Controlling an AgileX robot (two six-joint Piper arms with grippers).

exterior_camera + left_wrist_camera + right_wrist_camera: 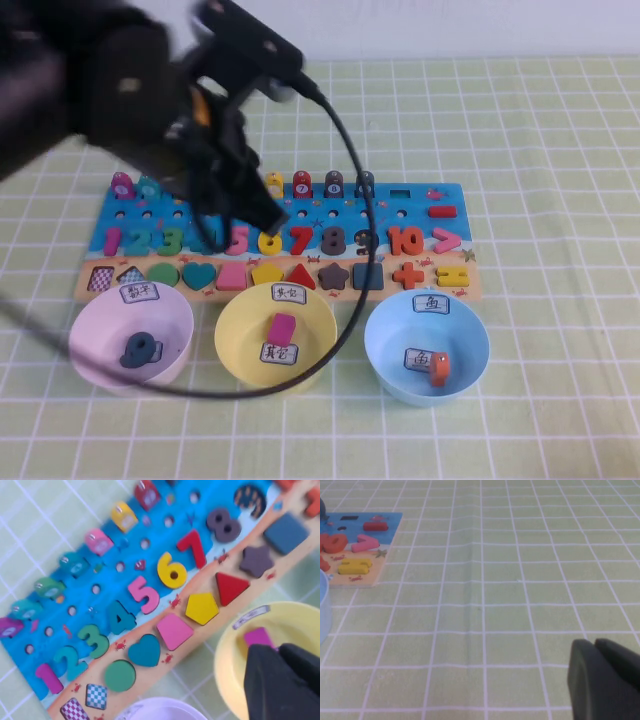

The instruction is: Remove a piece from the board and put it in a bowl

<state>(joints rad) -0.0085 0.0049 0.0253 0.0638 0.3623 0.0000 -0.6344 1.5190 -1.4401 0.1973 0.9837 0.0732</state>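
The magenta piece (pixel 282 328) lies flat inside the pale yellow bowl (pixel 232 322), next to a white label. In the left wrist view the piece (pixel 257 636) shows in the bowl (pixel 226 656), just past the fingertips. The blue-and-tan board (pixel 420 215) lies behind the three bowls and also shows in the left wrist view (pixel 155 575). My left gripper (pixel 268 214) hangs above the board's middle, behind the yellow bowl; it (pixel 277 650) is shut and holds nothing. My right gripper (pixel 594 642) is shut and empty over bare tablecloth, right of the board (pixel 385 525), and is out of the high view.
A pink bowl (pixel 100 320) with a dark blue number piece stands left of the yellow bowl. A light blue bowl (pixel 390 335) with an orange piece stands to its right. The left arm's cable loops in front of the yellow bowl. Green checked cloth covers the table.
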